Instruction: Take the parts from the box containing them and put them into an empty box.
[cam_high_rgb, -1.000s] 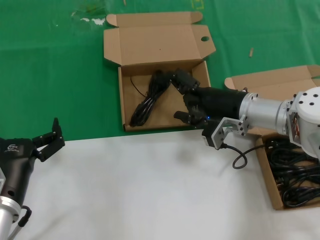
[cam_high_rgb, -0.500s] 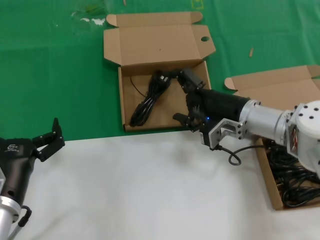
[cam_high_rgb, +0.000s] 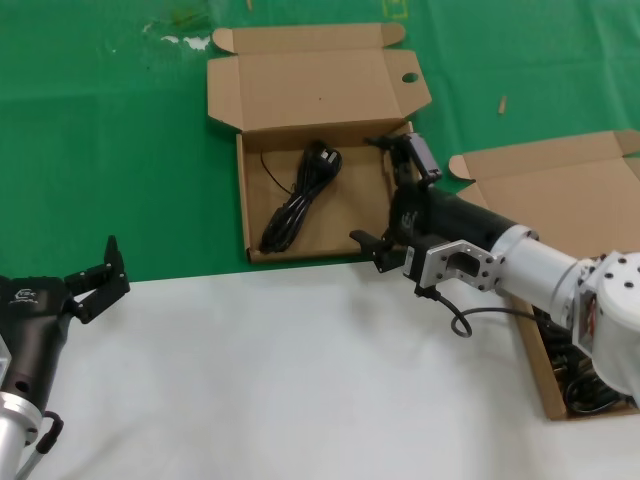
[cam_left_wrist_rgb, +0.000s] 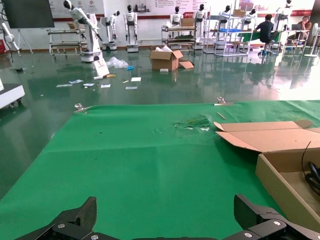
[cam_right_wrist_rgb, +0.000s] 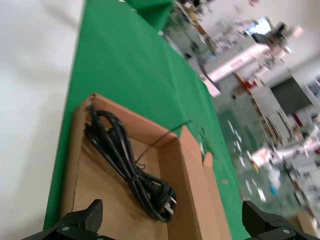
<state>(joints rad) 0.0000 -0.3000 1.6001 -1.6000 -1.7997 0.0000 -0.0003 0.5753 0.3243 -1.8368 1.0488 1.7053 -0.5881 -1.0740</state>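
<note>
Black and coiled into a long bundle, one power cord (cam_high_rgb: 300, 200) lay diagonally on the floor of the shallow cardboard box (cam_high_rgb: 255, 205) whose lid tab carried a round hole, its plug end toward the hinged lid (cam_high_rgb: 315, 90) and its far end near the front left corner. In the right wrist view the same cord (cam_right_wrist_rgb: 130, 167) lay loose in that box (cam_right_wrist_rgb: 90, 192), touched by nothing. More black cords (cam_high_rgb: 590, 370) lay heaped in the second cardboard box (cam_high_rgb: 530, 340) at the right side of the worktop, largely hidden by the right arm, with that box's plain lid (cam_high_rgb: 555, 180) folded back. The right pincer (cam_high_rgb: 385, 190) stood over the right wall of the holed box, fingers spread wide apart and holding nothing, one fingertip (cam_high_rgb: 418, 155) near the box's far right corner and the other (cam_high_rgb: 365, 240) by its front edge. The left pincer (cam_high_rgb: 95, 275) was well apart at the lower left, over the edge where white covering (cam_high_rgb: 300, 390) met green cloth (cam_high_rgb: 110, 150); its fingers were likewise open and empty, confirmed in the left wrist view, where both tips (cam_left_wrist_rgb: 250, 210) showed spread above the green cloth (cam_left_wrist_rgb: 150, 160).
</note>
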